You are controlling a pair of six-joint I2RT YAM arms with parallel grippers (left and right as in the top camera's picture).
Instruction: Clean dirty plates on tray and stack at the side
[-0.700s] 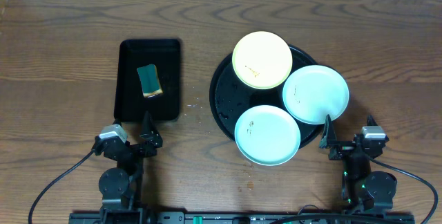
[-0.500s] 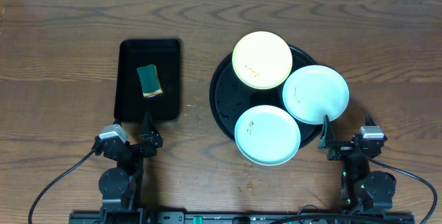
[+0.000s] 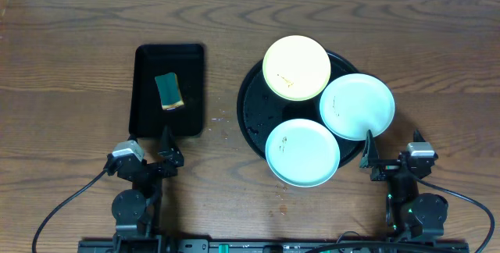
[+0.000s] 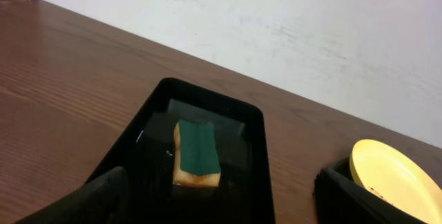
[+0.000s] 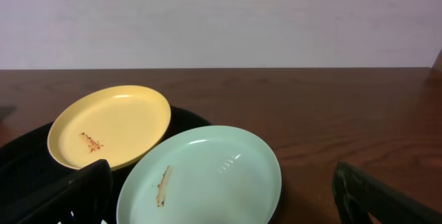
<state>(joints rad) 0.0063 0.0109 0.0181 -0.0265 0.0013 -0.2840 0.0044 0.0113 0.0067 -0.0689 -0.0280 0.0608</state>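
Your left gripper (image 4: 221, 196) stood wide open and empty; the sponge (image 4: 197, 153) lay straight ahead of it in the rectangular tray (image 4: 255, 155), long axis pointing away from the jaws. Your right gripper (image 5: 217, 182), equally open and bare, faced the plates (image 5: 200, 175) on the round tray (image 3: 250, 112), just ahead

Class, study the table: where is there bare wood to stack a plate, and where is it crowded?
Bare table left of the small tray; a narrower strip between it and the round tray; wood right of the plates. Crowded: the round tray, three plates nearly filling it.
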